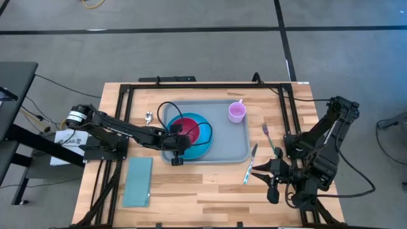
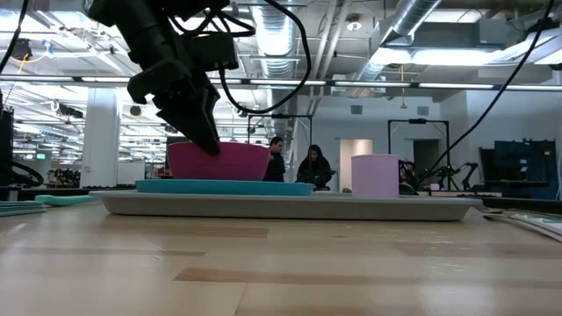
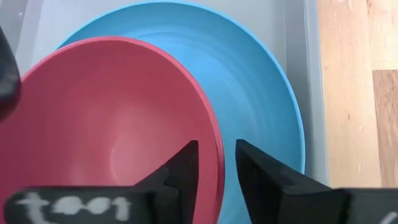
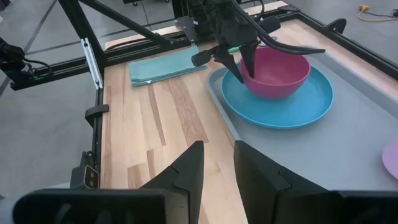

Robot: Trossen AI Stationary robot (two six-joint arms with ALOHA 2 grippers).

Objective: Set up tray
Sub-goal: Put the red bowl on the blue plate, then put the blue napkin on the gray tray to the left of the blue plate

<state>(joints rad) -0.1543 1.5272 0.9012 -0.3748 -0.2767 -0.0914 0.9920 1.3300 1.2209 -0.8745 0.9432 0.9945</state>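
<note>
The left tool (image 3: 214,163) straddles the pink bowl's (image 1: 185,125) rim, fingers parted, on the blue plate (image 4: 292,102) in the tray (image 1: 238,152) (right tool (image 4: 217,165) waits released over the worktop (image 1: 210,191)).

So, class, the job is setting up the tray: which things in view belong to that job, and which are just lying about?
Belonging to the job:
tray
blue plate
pink bowl, left gripper straddling its rim
lilac cup
spoon
fork
knife
teal napkin

Just lying about:
white labelled sheet at the table's edge
people in the room behind
</note>
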